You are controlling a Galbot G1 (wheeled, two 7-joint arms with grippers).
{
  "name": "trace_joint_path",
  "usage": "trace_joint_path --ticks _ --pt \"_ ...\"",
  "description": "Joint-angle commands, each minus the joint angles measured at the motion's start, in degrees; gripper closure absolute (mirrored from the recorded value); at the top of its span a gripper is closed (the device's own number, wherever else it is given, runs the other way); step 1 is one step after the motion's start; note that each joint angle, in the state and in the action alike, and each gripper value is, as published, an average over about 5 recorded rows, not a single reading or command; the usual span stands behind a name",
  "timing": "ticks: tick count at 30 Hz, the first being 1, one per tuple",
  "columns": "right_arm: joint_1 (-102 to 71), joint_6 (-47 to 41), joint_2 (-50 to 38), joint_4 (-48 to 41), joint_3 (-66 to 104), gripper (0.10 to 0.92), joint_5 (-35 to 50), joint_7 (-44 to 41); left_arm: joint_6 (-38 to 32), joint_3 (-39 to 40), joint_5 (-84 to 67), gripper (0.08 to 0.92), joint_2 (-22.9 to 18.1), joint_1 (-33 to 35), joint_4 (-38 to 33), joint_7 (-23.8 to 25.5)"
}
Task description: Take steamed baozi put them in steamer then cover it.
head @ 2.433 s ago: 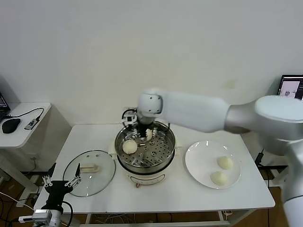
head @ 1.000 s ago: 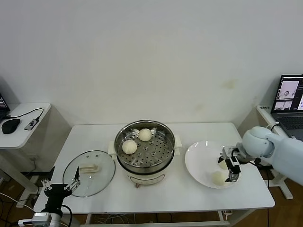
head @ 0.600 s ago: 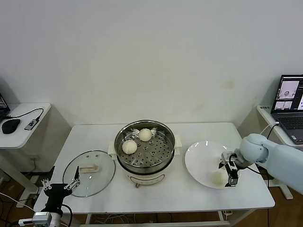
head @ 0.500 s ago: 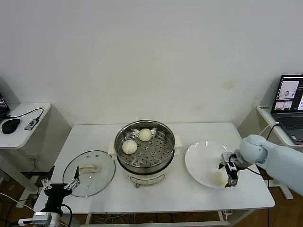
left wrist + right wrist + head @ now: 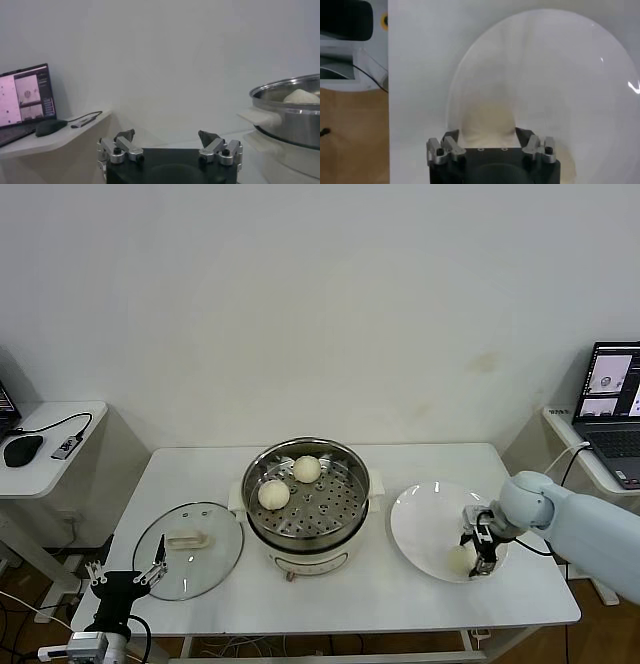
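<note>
Two robot arms flanked your white rectangular table (image 5: pixel 400 604), and only the right one was at work. At the table's centre stood the round stainless-steel steamer (image 5: pixel 306 496) on its white electric base, uncovered, with two cream-white steamed baozi on its perforated tray: one (image 5: pixel 273 494) at the left side of the tray and one (image 5: pixel 307 469) toward the back rim. To the steamer's left, flat on the table, lay the round clear glass cover (image 5: pixel 190 537) with its cream-white bar handle upward. To the steamer's right lay the flat white round plate (image 5: pixel 420 519).

Your right gripper (image 5: pixel 480 552) was lowered onto the plate's right half, and in the right wrist view its fingers (image 5: pixel 451 137) stood parted on either side of a third cream-white bun (image 5: pixel 488 121), close against its flanks; you could not tell whether they had yet gripped it. In the head view a pale bun (image 5: pixel 461 559) showed just left of this gripper.

Your left gripper (image 5: pixel 127 576) hung idle above the table's front-left corner, near the cover's edge, its fingers (image 5: pixel 124 135) spread wide and holding nothing.
</note>
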Motion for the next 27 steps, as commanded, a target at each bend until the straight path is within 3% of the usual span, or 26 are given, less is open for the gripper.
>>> trace_joint_path --ticks 1,6,15,27 --pt "-0.60 -0.24 0.93 -1.23 0.77 0.397 0.28 0.18 -0.06 -0.03 0.07 0.177 -0.05 0.02 -0.09 -0.04" --pt "3.27 -0.37 -0.71 0.11 -0.29 0.441 1.77 -0.23 -0.04 -0.11 0.00 0.177 0.11 0.01 -0.37 -0.03" --pt "22.75 0.32 -3.27 2.33 -7.48 0.439 8.68 -3.52 0.26 0.45 -0.28 0.177 1.10 -0.54 -0.51 0.10" --pt "48.36 -0.40 5.93 3.36 -20.42 0.434 20.14 -3.70 0.03 0.74 -0.99 0.177 1.84 -1.16 0.05 0.02"
